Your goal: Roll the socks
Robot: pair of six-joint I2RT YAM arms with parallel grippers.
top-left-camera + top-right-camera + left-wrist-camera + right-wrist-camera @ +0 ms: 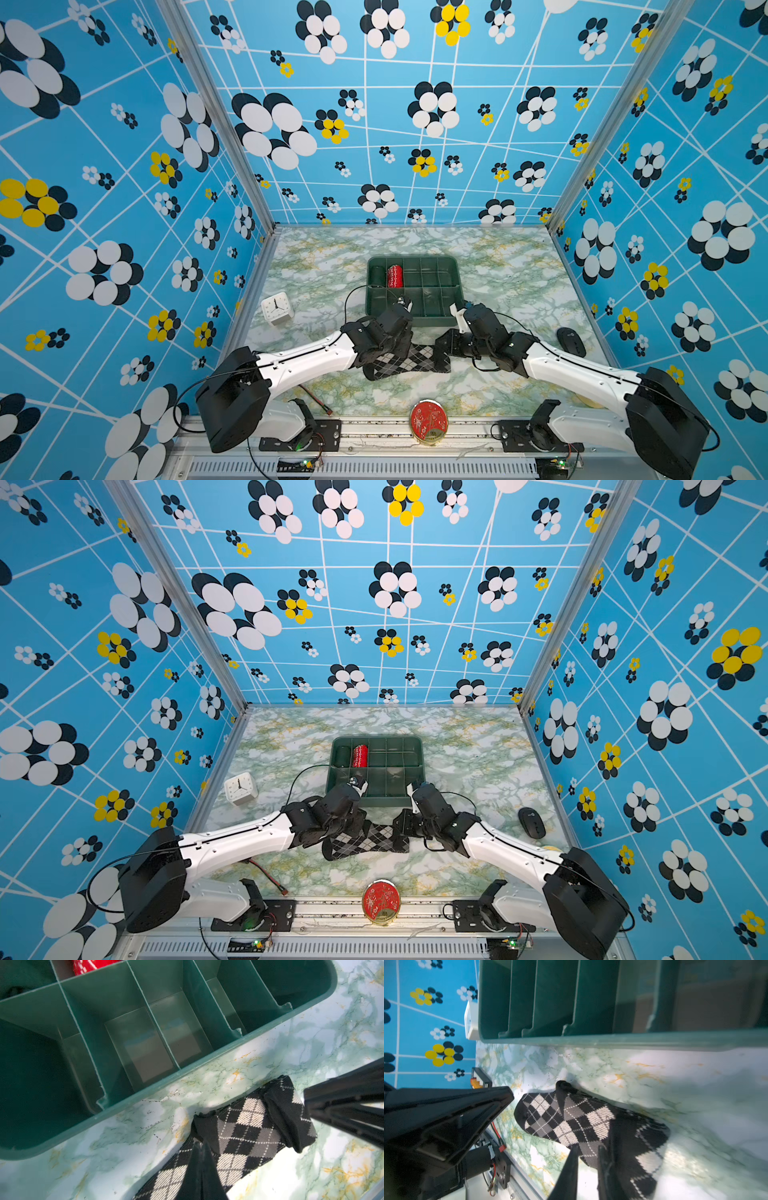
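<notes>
Left end effector (pixel 200 1147) shut and empty above socks (pixel 249 1126) — hidden overhead

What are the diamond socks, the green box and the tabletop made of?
The socks look like soft knitted fabric, matte: fine stitch ribs show in the diamonds, and the cloth folds. The green box looks like hard moulded plastic, slightly glossy, with thin stiff dividers. The tabletop has a smooth, shiny marble look; whether it is real stone or a printed covering cannot be told.
</notes>
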